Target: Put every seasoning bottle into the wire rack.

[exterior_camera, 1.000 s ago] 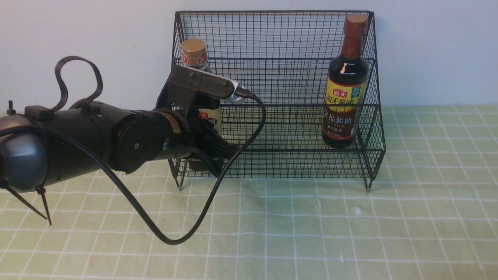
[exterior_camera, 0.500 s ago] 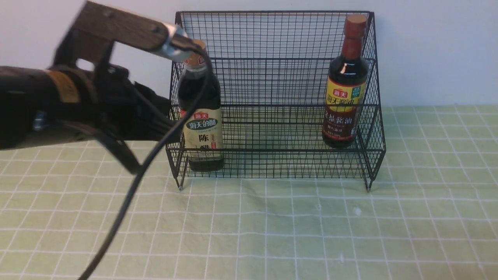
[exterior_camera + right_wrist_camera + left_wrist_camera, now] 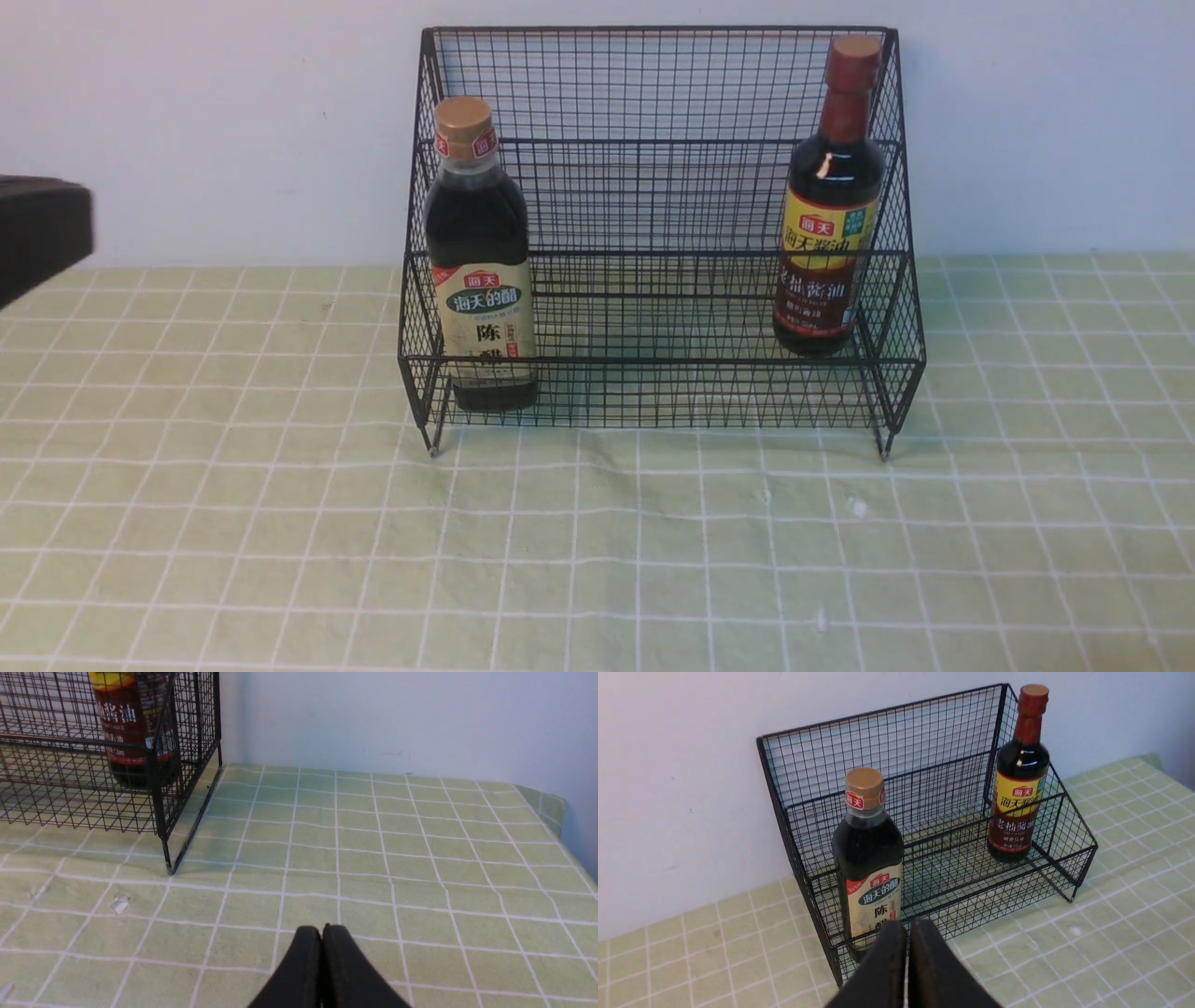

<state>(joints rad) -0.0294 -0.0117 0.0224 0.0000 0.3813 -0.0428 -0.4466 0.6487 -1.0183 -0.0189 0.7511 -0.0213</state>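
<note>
The black wire rack (image 3: 653,140) stands against the wall on the green checked cloth. Inside it, at the left end of the lower step, the gold-capped seasoning bottle (image 3: 479,271) with a beige label stands upright. At the right end, one step up, stands the brown-red-capped bottle (image 3: 828,201) with a yellow-and-red label. My left gripper (image 3: 907,926) is shut and empty, pulled back from the rack (image 3: 924,788) and the gold-capped bottle (image 3: 871,858); only a dark corner of that arm (image 3: 42,229) shows at the front view's left edge. My right gripper (image 3: 321,932) is shut and empty above the cloth, right of the rack (image 3: 159,765).
The cloth-covered table (image 3: 653,560) stretches in front of the rack. A white wall rises right behind the rack. The table's right edge (image 3: 567,812) shows in the right wrist view. Small white specks (image 3: 856,507) lie on the cloth.
My left arm has drawn back from the gold-capped bottle, leftward and almost out of the front view. The bottle stays standing in the rack. The right-hand bottle has not moved.
</note>
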